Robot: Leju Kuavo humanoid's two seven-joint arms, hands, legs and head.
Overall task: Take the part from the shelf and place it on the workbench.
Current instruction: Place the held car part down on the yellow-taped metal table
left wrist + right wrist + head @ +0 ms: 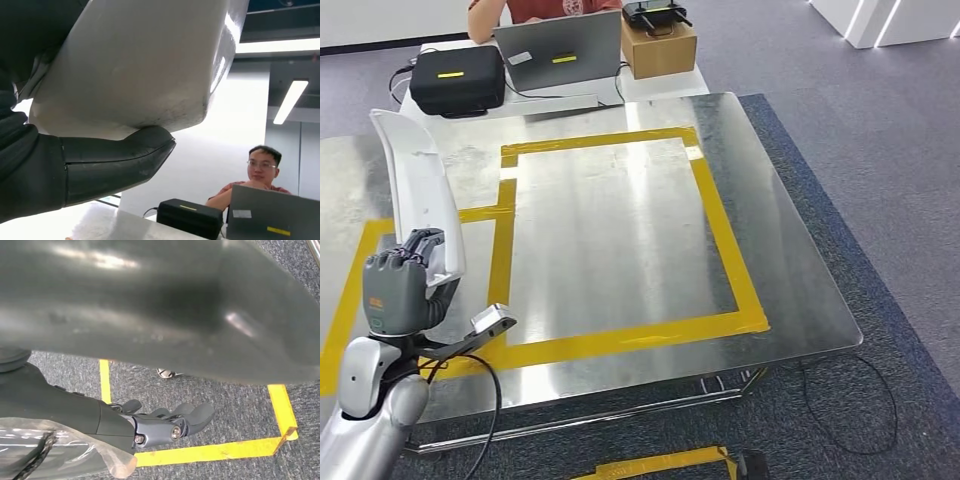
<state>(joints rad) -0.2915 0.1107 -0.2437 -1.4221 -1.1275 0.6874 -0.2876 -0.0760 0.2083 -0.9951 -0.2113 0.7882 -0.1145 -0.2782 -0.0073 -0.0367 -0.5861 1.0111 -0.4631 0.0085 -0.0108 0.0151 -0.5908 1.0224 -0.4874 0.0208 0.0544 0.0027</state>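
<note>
A long white curved part [422, 190] stands upright in my left hand [399, 290], which grips its lower end over the left side of the metal workbench [622, 240]. From the left wrist view the part [143, 60] is a pale shell, with my thumb [113, 165] pressed against its underside. My right hand [166, 422] hangs low beside the bench over grey carpet, fingers loosely extended and holding nothing.
Yellow tape [720, 230] marks a square on the workbench. Behind it a table carries a black case [457, 78], a laptop [560, 50] and a cardboard box [660, 45], with a person [260, 175] seated there. Yellow floor tape [211, 452] and a cable [848, 420] lie on the carpet.
</note>
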